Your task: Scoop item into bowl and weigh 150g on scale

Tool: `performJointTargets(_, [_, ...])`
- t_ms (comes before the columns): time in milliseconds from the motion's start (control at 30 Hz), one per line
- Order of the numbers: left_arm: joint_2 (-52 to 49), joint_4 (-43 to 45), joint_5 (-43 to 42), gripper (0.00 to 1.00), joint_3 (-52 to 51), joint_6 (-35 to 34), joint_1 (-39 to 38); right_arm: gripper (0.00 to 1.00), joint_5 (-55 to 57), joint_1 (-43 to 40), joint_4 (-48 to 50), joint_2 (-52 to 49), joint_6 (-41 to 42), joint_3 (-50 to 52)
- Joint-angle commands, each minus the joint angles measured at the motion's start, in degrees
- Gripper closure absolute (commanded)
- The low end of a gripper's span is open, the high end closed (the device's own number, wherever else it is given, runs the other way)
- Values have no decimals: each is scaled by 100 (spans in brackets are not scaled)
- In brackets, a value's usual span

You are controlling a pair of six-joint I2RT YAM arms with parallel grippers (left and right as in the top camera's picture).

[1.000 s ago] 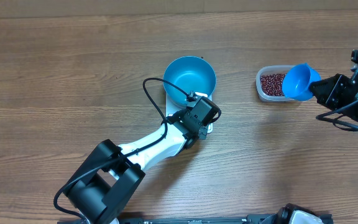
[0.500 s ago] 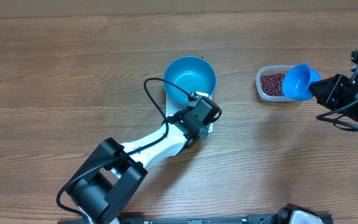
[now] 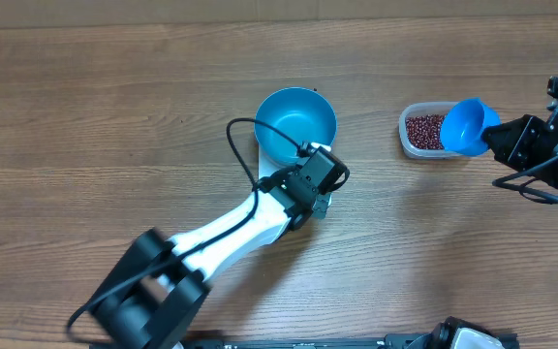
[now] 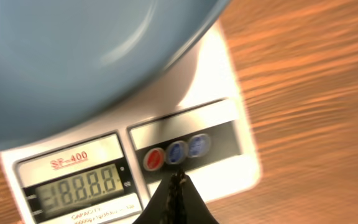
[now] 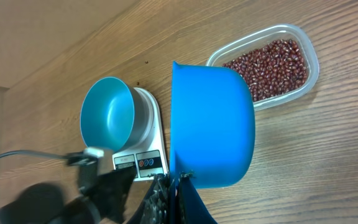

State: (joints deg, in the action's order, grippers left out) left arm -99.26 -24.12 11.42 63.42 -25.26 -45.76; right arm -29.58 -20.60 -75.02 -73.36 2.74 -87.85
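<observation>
Round blue bowl (image 3: 296, 124), square white scale (image 4: 225, 93), smooth plastic scoop (image 5: 210, 124)

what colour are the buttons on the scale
The scale has one red button and two blue ones; the left wrist view shows them best.

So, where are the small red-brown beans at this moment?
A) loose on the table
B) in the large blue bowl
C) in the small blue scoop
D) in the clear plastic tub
D: the beans fill the clear tub, while the bowl on the scale and the scoop show only bare blue inside.
</observation>
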Motion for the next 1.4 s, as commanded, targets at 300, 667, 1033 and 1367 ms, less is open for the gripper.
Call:
performJointTargets(300, [1851, -765, -601, 96, 361, 4, -22, 96, -2, -22, 26, 37, -70, -138])
performJointTargets(667, [1921, -1902, -573, 96, 361, -313, 284, 96, -90, -20, -31, 37, -70, -138])
performJointTargets(1033, [2033, -2341, -2498, 96, 363, 2039, 1519, 96, -87, -20, -31, 37, -98, -138])
performJointTargets(1367, [2035, -2970, -2771, 94, 367, 3145, 2074, 96, -44, -20, 74, 37, -131, -138])
